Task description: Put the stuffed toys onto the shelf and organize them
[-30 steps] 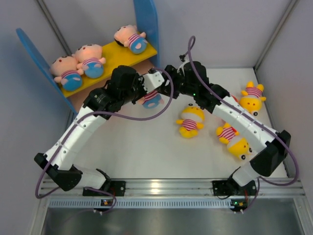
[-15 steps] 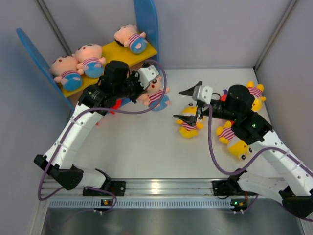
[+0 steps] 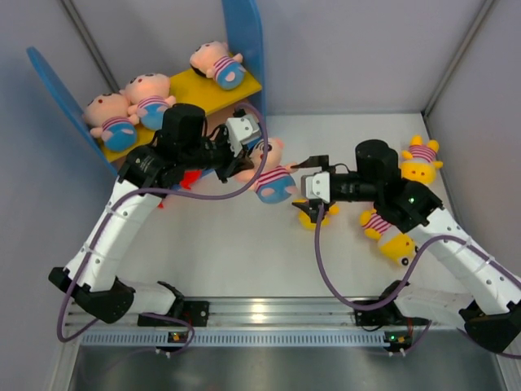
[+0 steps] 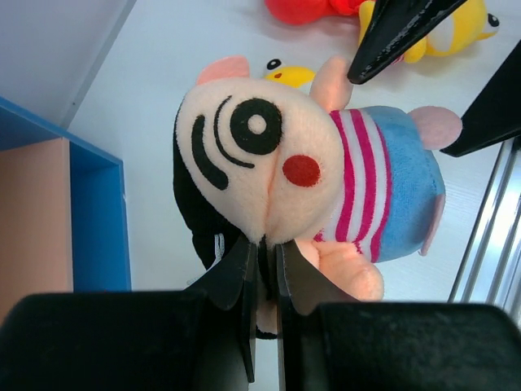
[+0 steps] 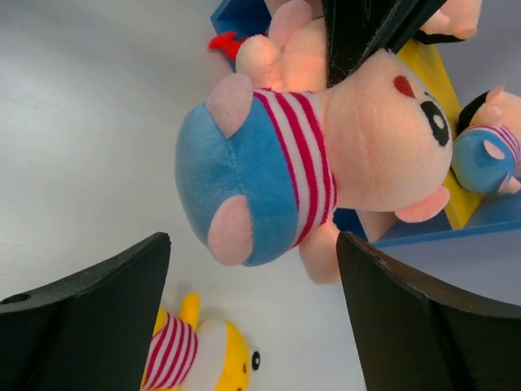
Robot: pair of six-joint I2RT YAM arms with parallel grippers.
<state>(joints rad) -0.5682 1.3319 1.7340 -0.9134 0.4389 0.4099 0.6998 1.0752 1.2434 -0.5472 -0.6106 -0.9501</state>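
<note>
**Item:** pink-faced doll (image 3: pixel 274 177), striped shirt, blue bottom.
**Location:** aloft over the table, between your two arms, short of the shelf (image 3: pixel 244 37).
**Holder:** your left gripper (image 4: pixel 262 244), jaws nearly closed, pinching the plush at the lower edge of its face.
**Change noted:** your right gripper (image 3: pixel 303 181) spread wider within the last second and came up to the doll. Its jaws stood either side of the blue bottom, clear of it.
**Meaning:** the handover looked still to come. The left arm alone still held the doll, short of the yellow board (image 3: pixel 191 91), where three dolls (image 3: pixel 146 91) already lay.
</note>
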